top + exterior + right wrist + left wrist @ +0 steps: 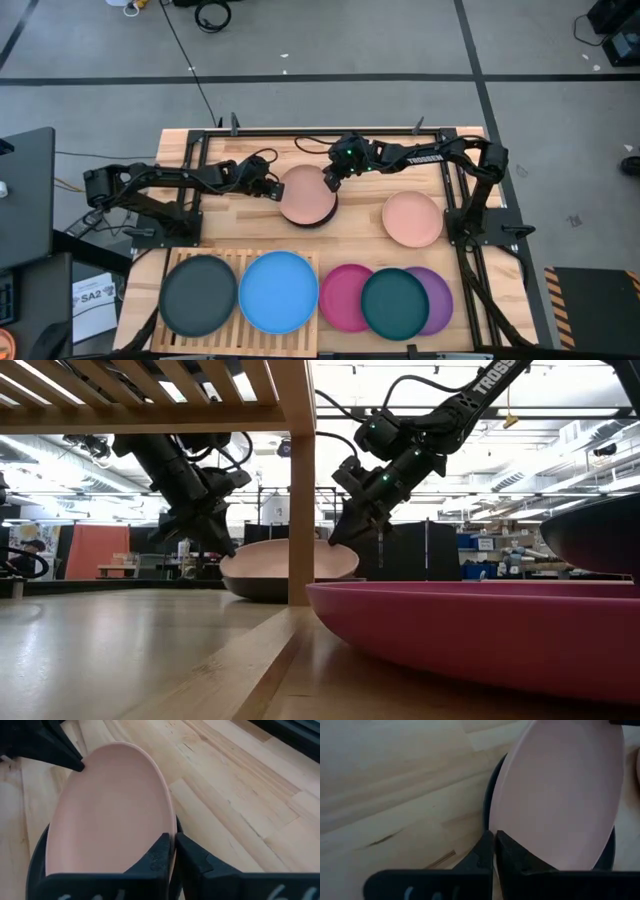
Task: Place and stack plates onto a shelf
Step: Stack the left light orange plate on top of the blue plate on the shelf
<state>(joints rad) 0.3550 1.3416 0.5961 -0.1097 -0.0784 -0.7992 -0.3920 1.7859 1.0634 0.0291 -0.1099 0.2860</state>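
A salmon pink plate (308,195) lies over a dark plate (318,222) at the far middle of the table. My left gripper (274,190) is shut on its left rim and my right gripper (329,183) on its far right rim. Whether the pink plate rests on the dark one or hangs just above it, I cannot tell. A second salmon plate (412,218) lies flat to the right. A black plate (198,295) and a blue plate (279,291) lie on the slatted shelf (238,338) at the near left. My left gripper pinches the pink plate's rim (496,822) between its two fingers, one above the rim and one below. The fingers slant down from the table's left. The plate sits over the dark plate (487,805). My right gripper pinches the opposite rim (173,827) between its two fingers, slanting down from the far right. The rim runs through the narrow gap between the fingers. The plate stands slightly tilted above the dark plate's edge (35,865).
Magenta (345,297), teal (395,302) and purple (436,300) plates overlap at the near right, the teal on top. The black frame rails (455,200) run along the table's sides. Bare wood lies between the two salmon plates and left of the held one.
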